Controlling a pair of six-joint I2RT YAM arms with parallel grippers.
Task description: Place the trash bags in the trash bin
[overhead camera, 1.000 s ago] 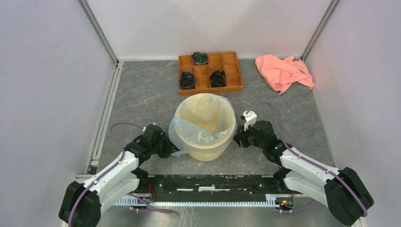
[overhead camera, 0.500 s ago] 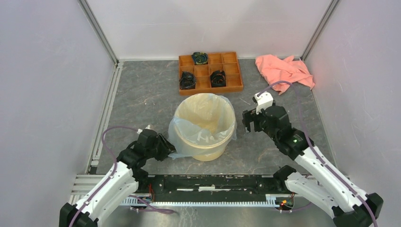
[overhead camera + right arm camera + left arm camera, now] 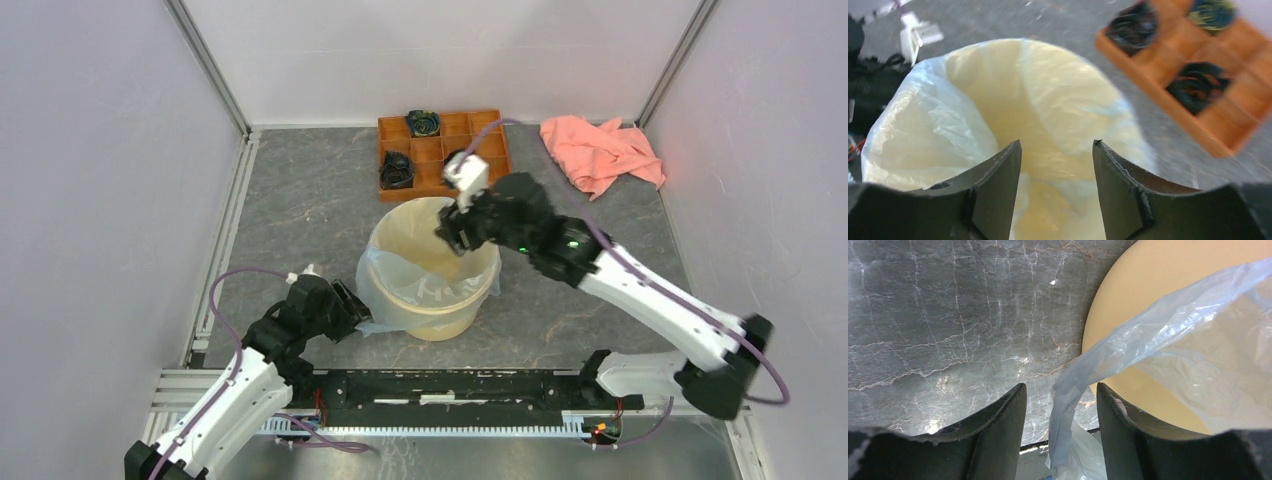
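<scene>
Left gripper [image 3: 1060,390]: jaws apart, twisted strand of trash bag [image 3: 1128,335] between them, unpinched | right gripper [image 3: 1057,145]: jaws apart, bag-lined mouth of yellow bucket [image 3: 1143,280] below them

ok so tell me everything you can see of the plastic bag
A thin, crinkly, see-through, pale blue-grey plastic bag. It lines the pale yellow bucket, with its top folded out over the rim and hanging down the left side. A stretched strip, perhaps a handle, runs from there between the open fingers of the left claw, not visibly pinched. The right claw hovers open above it.
</scene>
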